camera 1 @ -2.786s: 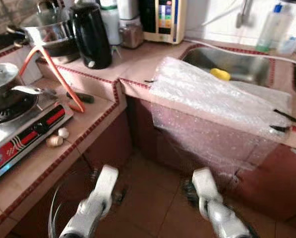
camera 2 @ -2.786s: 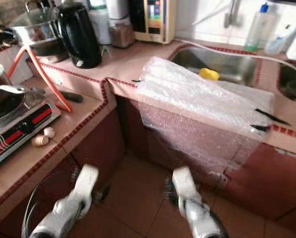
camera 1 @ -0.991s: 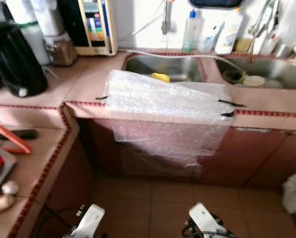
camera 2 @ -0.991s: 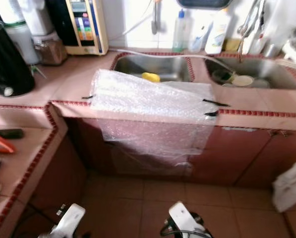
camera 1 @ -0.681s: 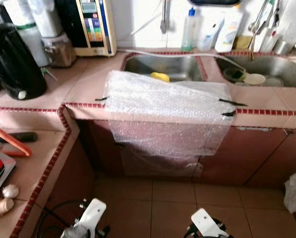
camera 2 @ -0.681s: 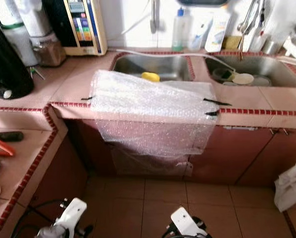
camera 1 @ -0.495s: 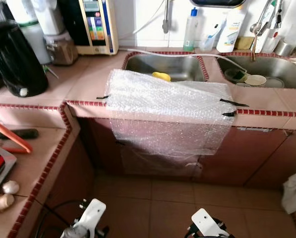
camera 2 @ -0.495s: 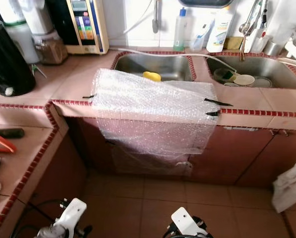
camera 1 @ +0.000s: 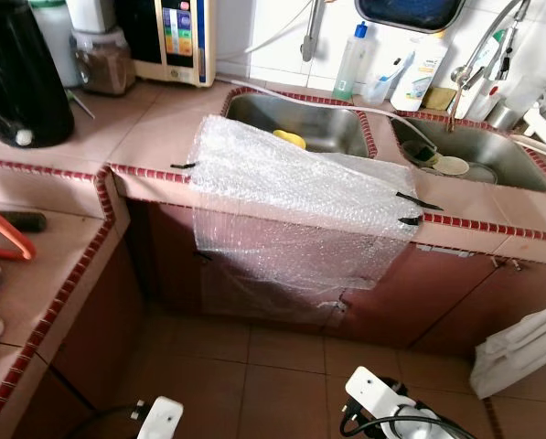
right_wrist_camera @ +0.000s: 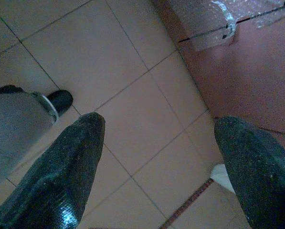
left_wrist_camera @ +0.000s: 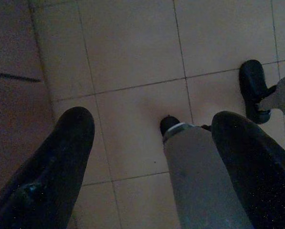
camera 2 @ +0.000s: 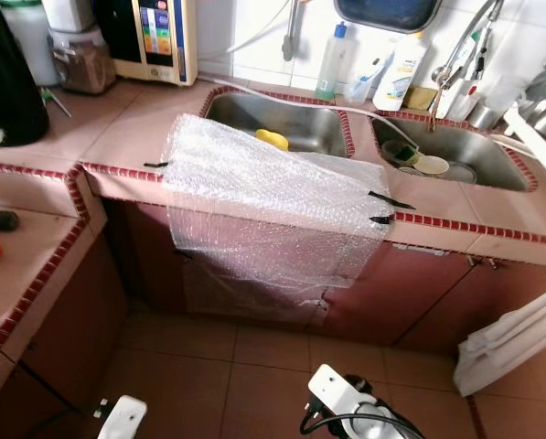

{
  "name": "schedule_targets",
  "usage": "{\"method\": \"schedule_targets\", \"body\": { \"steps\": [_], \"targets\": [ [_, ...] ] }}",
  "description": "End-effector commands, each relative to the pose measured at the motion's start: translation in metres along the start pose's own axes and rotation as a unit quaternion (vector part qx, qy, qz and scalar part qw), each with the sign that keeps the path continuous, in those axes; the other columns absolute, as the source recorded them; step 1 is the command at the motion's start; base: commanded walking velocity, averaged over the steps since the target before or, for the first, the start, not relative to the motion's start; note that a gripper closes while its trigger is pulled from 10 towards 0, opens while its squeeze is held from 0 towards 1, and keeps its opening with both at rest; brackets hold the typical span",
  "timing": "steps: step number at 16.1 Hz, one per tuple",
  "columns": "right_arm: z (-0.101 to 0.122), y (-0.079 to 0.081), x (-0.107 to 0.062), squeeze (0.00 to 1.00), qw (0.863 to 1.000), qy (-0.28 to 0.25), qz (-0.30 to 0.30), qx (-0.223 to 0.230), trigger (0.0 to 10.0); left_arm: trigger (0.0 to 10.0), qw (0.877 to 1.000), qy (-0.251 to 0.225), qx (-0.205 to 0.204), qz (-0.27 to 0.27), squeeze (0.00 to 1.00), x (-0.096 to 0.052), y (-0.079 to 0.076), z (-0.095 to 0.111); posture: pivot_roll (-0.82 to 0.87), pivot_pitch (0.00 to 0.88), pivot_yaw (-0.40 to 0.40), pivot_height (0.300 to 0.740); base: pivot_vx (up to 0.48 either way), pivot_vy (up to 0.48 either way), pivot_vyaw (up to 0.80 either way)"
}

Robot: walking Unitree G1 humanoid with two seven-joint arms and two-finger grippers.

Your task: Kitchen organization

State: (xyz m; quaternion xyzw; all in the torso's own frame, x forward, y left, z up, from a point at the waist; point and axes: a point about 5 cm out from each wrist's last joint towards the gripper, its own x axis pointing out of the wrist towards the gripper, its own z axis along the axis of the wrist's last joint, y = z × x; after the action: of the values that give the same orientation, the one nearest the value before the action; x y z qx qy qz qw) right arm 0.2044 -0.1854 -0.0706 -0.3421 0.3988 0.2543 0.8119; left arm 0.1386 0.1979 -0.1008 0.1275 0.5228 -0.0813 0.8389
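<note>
A sheet of bubble wrap (camera 1: 300,197) is taped over the tiled counter edge (camera 1: 144,174) and hangs down the cabinet front below the left sink (camera 1: 323,128). A yellow object (camera 1: 289,138) lies in that sink. Dishes sit in the right sink (camera 1: 492,165). Both arms hang low over the floor, with the left wrist (camera 1: 160,419) and right wrist (camera 1: 378,402) at the bottom of the eye views. My left gripper (left_wrist_camera: 153,121) is open over floor tiles with nothing in it. My right gripper (right_wrist_camera: 160,126) is open too, near the cabinet base.
A black kettle (camera 1: 16,82) and a microwave oven (camera 1: 176,37) stand on the counter at the left. Bottles (camera 1: 353,59) line the wall behind the sinks. A lower counter (camera 1: 44,274) juts out on the left. White cloth (camera 1: 519,352) hangs at the right.
The camera has swung right, so the kettle and lower counter slid leftward. Both arms still hang idle, lower in the picture.
</note>
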Motion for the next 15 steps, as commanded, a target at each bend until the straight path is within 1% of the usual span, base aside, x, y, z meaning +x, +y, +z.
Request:
{"method": "schedule_targets", "body": {
  "steps": [1,2,3,4,5,7,8,9,10,11,12,13,14,15],
  "targets": [
    [0.001,-0.004,0.000,0.00,1.000,-0.004,0.003,-0.009,10.0,10.0,1.000,-0.011,-0.007,0.004,0.00,0.001,-0.002,0.003,-0.02,0.008,-0.112,0.740,0.000,0.000,0.00],
    [0.006,-0.008,0.000,0.00,1.000,-0.018,0.003,0.010,10.0,10.0,1.000,-0.020,0.001,0.004,0.00,0.001,-0.001,0.007,0.01,0.019,-0.136,0.740,0.000,0.000,0.00],
    [0.009,-0.012,0.000,0.00,0.999,-0.028,0.006,0.022,10.0,10.0,0.999,-0.038,0.000,0.007,0.00,0.001,0.004,0.017,0.02,0.031,-0.145,0.740,0.000,0.000,0.00],
    [0.011,-0.012,-0.001,0.00,0.999,-0.037,0.018,0.005,10.0,10.0,0.999,-0.050,-0.010,0.010,0.00,0.001,0.010,0.025,0.00,0.038,-0.136,0.740,0.000,0.000,0.00],
    [0.013,-0.011,-0.001,0.00,0.998,-0.044,0.030,-0.019,10.0,10.0,0.999,-0.051,-0.007,0.012,0.00,0.001,0.014,0.028,-0.01,0.043,-0.132,0.740,0.000,0.000,0.00],
    [0.013,-0.011,-0.001,0.00,0.998,-0.046,0.036,-0.034,10.0,10.0,0.999,-0.047,0.001,0.012,0.00,0.001,0.016,0.028,-0.01,0.043,-0.132,0.740,0.000,0.000,0.00],
    [0.018,-0.012,0.000,0.00,0.998,-0.047,0.043,0.023,10.0,10.0,0.999,-0.035,0.019,0.012,0.00,0.000,0.020,0.023,0.00,0.058,-0.088,0.740,0.000,0.000,0.00],
    [0.022,-0.011,0.001,0.00,0.996,-0.052,0.043,0.063,10.0,10.0,0.999,-0.033,0.019,0.012,0.00,0.000,0.021,0.023,0.00,0.054,-0.050,0.740,0.000,0.000,0.00],
    [0.027,-0.003,0.003,0.00,0.989,-0.058,0.051,0.130,10.0,10.0,1.000,-0.028,0.014,0.007,0.00,0.000,0.021,0.022,0.00,0.054,-0.050,0.740,0.000,0.000,0.00],
    [0.025,0.010,0.005,0.00,0.983,-0.052,0.047,0.168,10.0,10.0,1.000,-0.020,0.016,0.004,0.00,0.000,0.019,0.019,-0.02,0.053,-0.019,0.740,0.000,0.000,0.00],
    [0.025,0.010,0.005,0.00,0.983,-0.052,0.046,0.169,10.0,10.0,1.000,-0.020,0.016,0.004,0.00,0.000,0.019,0.019,-0.02,0.053,-0.019,0.740,0.000,0.000,0.00],
    [0.023,0.011,0.006,0.00,0.981,-0.045,0.029,0.188,10.0,10.0,1.000,-0.018,0.020,0.004,0.00,0.000,0.017,0.018,0.00,0.043,-0.013,0.740,0.000,0.000,0.00],
    [0.019,0.010,0.006,0.00,0.973,-0.031,0.003,0.227,10.0,10.0,1.000,-0.019,0.021,0.003,0.00,0.000,0.015,0.018,0.00,0.034,-0.004,0.740,0.000,0.000,0.00],
    [0.013,0.009,0.005,0.00,0.962,-0.011,-0.027,0.270,10.0,10.0,1.000,-0.019,0.022,0.001,0.00,0.001,0.013,0.018,0.00,0.033,0.002,0.740,0.000,0.000,0.00]
  ]
}}
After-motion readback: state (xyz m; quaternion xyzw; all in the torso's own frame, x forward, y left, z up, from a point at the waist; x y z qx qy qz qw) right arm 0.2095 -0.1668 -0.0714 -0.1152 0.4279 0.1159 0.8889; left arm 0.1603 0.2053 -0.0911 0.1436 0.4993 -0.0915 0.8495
